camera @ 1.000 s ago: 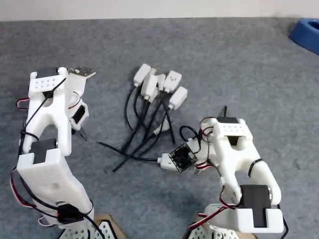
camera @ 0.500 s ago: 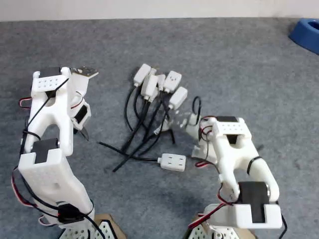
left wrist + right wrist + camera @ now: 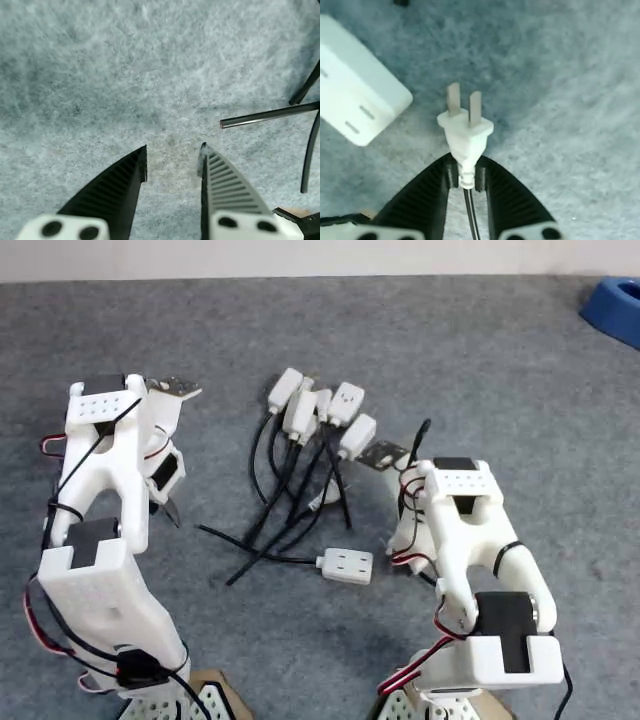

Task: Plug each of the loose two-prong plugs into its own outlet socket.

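Turned beside the lone outlet block (image 3: 345, 565), the right gripper (image 3: 466, 172) clamps a two-prong plug (image 3: 465, 131), prongs facing a white socket (image 3: 355, 107), though from above the plug is hidden. Left gripper (image 3: 172, 160) hangs parted over bare carpet (image 3: 100, 75) beside a black cord end (image 3: 265, 115). Farthest, a blue bowl (image 3: 612, 305) is cut off, contents unseen.

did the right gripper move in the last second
Yes: the right gripper, shut on a plug, has turned beside the lone socket block.
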`<state>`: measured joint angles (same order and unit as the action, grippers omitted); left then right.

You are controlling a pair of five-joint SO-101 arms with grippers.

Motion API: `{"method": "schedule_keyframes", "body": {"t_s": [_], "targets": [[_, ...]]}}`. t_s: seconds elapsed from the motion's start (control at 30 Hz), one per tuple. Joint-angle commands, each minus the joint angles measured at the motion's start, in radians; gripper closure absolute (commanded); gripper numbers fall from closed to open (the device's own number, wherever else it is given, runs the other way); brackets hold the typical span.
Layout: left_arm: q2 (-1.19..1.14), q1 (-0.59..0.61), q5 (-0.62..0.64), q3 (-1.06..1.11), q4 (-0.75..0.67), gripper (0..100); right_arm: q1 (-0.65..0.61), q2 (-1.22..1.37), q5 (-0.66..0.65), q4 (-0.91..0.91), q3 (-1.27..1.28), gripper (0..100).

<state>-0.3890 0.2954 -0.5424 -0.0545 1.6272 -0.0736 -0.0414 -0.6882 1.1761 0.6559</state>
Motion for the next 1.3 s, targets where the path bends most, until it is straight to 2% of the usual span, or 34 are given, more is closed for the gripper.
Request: {"method": "schedule_keyframes", "body": {"t_s": [0.0,0.1,0.17,0.33,0.47,0.63,1.0,1.1,1.2,1.27], "targets": [[0.061,-0.012,0.009,-0.024,0.015,82,0.013,-0.007,0.026,-0.036,-0.033,99.3],[0.061,-0.012,0.008,-0.024,0.015,82,0.013,-0.008,0.015,-0.085,0.008,99.1],[0.059,-0.012,0.008,-0.024,0.014,82,0.008,-0.008,-0.075,-0.094,0.036,97.3],[0.059,-0.012,0.006,-0.024,0.012,82,0.013,-0.008,-0.295,-0.097,0.077,81.8],[0.056,-0.012,0.006,-0.024,0.012,82,0.013,-0.008,-0.348,-0.113,0.087,76.7],[0.056,-0.012,0.005,-0.024,0.012,82,0.013,-0.007,-0.345,-0.202,0.104,76.7],[0.056,-0.013,0.005,-0.024,0.012,82,0.007,-0.008,-0.345,-0.271,0.202,77.2],[0.056,-0.013,0.005,-0.016,0.012,82,-0.002,-0.008,-0.347,-0.272,0.197,84.4],[0.056,-0.018,0.006,-0.012,0.014,82,-0.041,-0.01,-0.345,-0.272,0.197,97.9],[0.058,-0.015,0.006,-0.012,0.014,82,-0.059,-0.01,-0.345,-0.272,0.199,98.2]]}}
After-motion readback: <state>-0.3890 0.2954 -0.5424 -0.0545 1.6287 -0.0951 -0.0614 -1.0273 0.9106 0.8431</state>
